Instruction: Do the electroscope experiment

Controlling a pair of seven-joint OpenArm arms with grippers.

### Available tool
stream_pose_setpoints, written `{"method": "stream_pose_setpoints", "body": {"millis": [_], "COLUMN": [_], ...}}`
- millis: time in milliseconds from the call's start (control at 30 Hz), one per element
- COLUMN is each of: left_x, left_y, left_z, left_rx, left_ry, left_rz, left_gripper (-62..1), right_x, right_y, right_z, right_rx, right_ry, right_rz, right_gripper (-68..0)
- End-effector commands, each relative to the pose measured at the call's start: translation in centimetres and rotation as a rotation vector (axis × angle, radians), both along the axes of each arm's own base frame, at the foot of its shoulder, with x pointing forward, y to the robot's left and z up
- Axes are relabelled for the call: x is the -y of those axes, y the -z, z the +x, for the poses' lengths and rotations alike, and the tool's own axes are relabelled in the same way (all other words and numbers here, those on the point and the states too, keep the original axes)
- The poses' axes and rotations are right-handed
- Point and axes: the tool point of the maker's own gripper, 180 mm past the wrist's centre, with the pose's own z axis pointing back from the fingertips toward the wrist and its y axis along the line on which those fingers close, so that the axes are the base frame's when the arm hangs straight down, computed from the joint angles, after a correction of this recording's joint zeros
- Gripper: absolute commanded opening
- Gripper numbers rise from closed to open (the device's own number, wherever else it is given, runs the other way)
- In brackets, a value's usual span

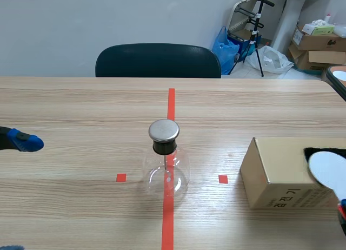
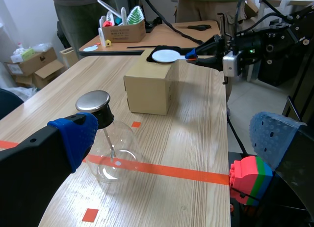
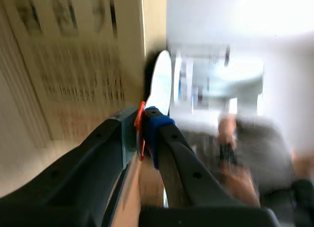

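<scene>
While flask (image 1: 166, 171) stands upright, right gripper (image 3: 145, 120), well right of flask above box (image 1: 275, 174), clamps white disc (image 1: 328, 169) by what looks like a red handle. Left gripper (image 2: 174, 136) spread, empty, left of flask. Judgement: carry disc level to cap (image 1: 164, 130), slowly, sparing the glass.

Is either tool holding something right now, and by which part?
The right tool pinches the white disc by its orange-red end. The left tool is open and holds nothing.
</scene>
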Motion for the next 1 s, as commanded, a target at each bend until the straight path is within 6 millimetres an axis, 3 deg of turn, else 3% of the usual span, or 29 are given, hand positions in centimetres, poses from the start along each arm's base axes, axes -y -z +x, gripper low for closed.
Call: {"method": "stream_pose_setpoints", "body": {"millis": [0, 33, 133, 200, 333, 367, 500, 533, 633, 667, 700, 800, 833, 867, 967], "left_x": [0.2, 0.2, 0.2, 0.2, 0.2, 0.2, 0.2, 0.2, 0.2, 0.2, 0.2, 0.2, 0.2, 0.2, 0.2], "left_y": [-0.6, -0.6, -0.6, -0.6, -0.6, -0.6, -0.6, -0.6, -0.6, -0.6, -0.6, -0.6, -0.6, -0.6, -0.6], "left_z": [0.1, 0.1, 0.1, 0.1, 0.1, 0.1, 0.1, 0.1, 0.1, 0.1, 0.1, 0.1, 0.1, 0.1, 0.1], "left_rx": [0.009, 0.009, 0.009, 0.009, 0.009, 0.009, 0.009, 0.009, 0.009, 0.009, 0.009, 0.009, 0.009, 0.009, 0.009], "left_ry": [0.0, 0.0, 0.0, 0.0, 0.0, 0.0, -0.001, -0.001, 0.0, 0.0, 0.0, 0.0, 0.0, 0.0, 0.0], "left_rz": [-0.028, -0.028, -0.028, -0.029, -0.029, -0.029, -0.029, -0.029, -0.028, -0.028, -0.028, -0.028, -0.029, -0.028, -0.027], "left_gripper": [1.4, 1.4, 1.4, 1.4, 1.4, 1.4, 1.4, 1.4, 1.4, 1.4, 1.4, 1.4, 1.4, 1.4, 1.4], "right_x": [1.8, 1.8, -1.3, -2.1, 1.9, 1.6, -2.9, -2.7, 1.5, 1.9, 1.4, -2.8, -3.2, -2.8, 1.5], "right_y": [-1.4, -1.3, -1.2, -1.1, -1.3, -1.4, -1.2, -1.3, -1.4, -1.3, -1.1, -0.9, -0.9, -0.9, -1.1], "right_z": [0.3, 0.3, 0.3, 0.1, 0.3, 0.3, -0.1, 0.0, 0.2, 0.1, 0.1, -0.3, -0.4, -0.5, -0.6], "right_rx": [0.06, 0.057, 0.053, 0.053, 0.06, 0.058, 0.049, 0.053, 0.056, 0.051, 0.044, 0.034, 0.034, 0.033, 0.034], "right_ry": [0.071, 0.07, -0.11, -0.145, 0.078, 0.052, -0.214, -0.195, 0.046, 0.067, 0.031, -0.203, -0.228, -0.199, 0.02], "right_rz": [-0.054, -0.062, -0.047, -0.037, -0.059, -0.063, -0.041, -0.037, -0.063, -0.072, -0.078, -0.052, -0.047, -0.045, -0.079], "right_gripper": [-65.8, -65.8, -65.8, -65.8, -65.8, -65.8, -65.8, -65.8, -65.8, -65.8, -65.8, -65.8, -65.8, -65.8, -65.8]}}
